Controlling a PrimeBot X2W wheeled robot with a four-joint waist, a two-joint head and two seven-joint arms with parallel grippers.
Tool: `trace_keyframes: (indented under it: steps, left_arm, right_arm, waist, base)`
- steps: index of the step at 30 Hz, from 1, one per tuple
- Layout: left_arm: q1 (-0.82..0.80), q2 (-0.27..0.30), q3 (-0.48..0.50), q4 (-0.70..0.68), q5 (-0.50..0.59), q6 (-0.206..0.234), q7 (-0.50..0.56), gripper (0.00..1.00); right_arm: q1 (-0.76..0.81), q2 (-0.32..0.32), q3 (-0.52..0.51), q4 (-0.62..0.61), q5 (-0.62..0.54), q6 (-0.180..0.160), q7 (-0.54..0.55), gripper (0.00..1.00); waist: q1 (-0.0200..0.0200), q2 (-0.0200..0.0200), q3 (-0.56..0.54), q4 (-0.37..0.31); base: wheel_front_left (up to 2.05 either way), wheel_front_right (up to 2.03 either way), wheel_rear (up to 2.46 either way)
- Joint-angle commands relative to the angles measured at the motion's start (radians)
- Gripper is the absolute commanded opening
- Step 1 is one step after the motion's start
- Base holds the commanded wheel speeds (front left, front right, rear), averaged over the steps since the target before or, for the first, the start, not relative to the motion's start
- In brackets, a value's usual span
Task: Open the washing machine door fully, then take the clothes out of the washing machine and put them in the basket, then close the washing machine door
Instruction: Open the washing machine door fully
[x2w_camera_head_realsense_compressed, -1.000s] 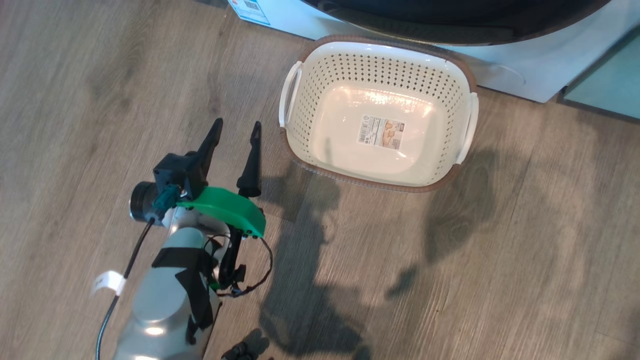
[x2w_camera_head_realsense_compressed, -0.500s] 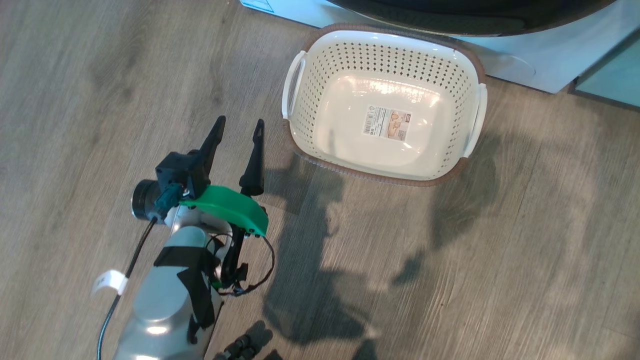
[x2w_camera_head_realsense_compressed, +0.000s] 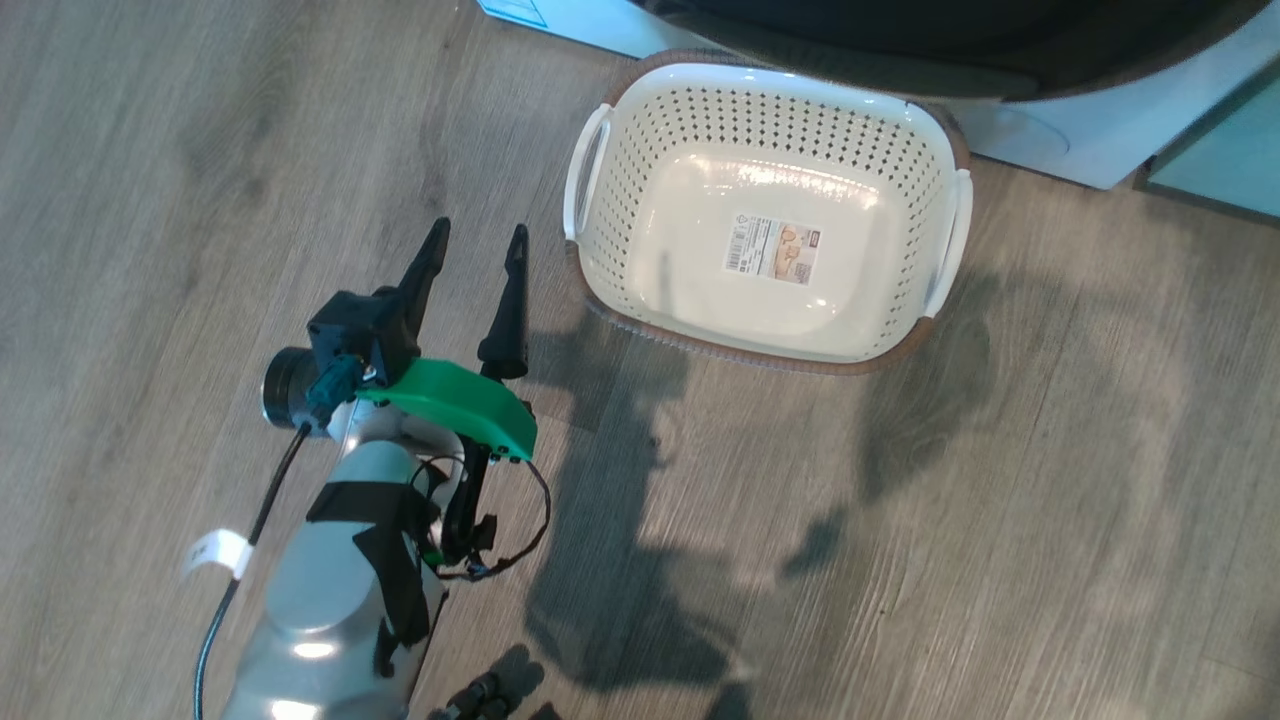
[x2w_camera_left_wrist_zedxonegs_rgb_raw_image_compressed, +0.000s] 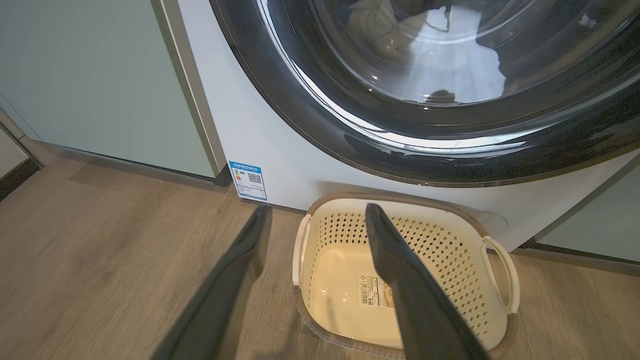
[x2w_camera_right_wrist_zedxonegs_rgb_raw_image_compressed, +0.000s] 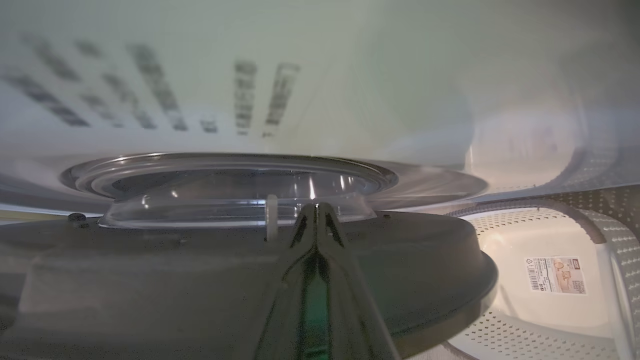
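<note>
Black-ringed, the washing machine door (x2w_camera_head_realsense_compressed: 900, 40) has swung out over the far rim of the empty basket (x2w_camera_head_realsense_compressed: 620, 200), apparently pushed by the right end effector (x2w_camera_right_wrist_zedxonegs_rgb_raw_image_compressed: 315, 210), shut and holding nothing, while the left end effector (x2w_camera_head_realsense_compressed: 478, 235) hovers wide open beside the basket; opening seems well underway.

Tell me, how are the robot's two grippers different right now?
The left gripper has its fingers spread apart; the right gripper has its fingers pressed together. The left one hangs over the floor beside the basket; the right one points at the washing machine door. Both have long dark fingers.
</note>
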Motion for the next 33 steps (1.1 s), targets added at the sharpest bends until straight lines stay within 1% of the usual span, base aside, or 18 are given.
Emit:
trace_keyframes:
  steps: [1,6,21,33]
  left_arm:
    - [-0.004,0.027,0.034,-0.025,0.006,0.006,-0.006,1.0]
    - [0.002,0.027,0.034,-0.021,0.01,0.005,-0.006,1.0]
    - [0.024,0.027,0.054,-0.005,0.033,-0.01,-0.006,1.0]
    - [0.048,0.027,0.085,0.009,0.063,-0.031,-0.006,1.0]
  right_arm:
    - [-0.004,0.014,0.019,-0.049,0.006,0.004,0.017,0.0]
    - [0.025,0.007,0.037,-0.048,-0.005,0.004,0.037,0.0]
    - [0.123,0.021,0.091,-0.052,-0.009,0.004,0.077,0.0]
    - [0.218,0.035,0.135,-0.098,0.001,0.004,0.132,0.0]
  waist:
    - [0.0,0.0,-0.006,-0.002]
    - [0.0,0.0,-0.027,-0.009]
    - [0.0,0.0,-0.097,-0.023]
    - [0.0,0.0,-0.167,-0.029]
  base:
    - [0.0,0.0,0.0]
    - [0.0,0.0,0.0]
    - [0.0,0.0,0.0]
    - [0.0,0.0,0.0]
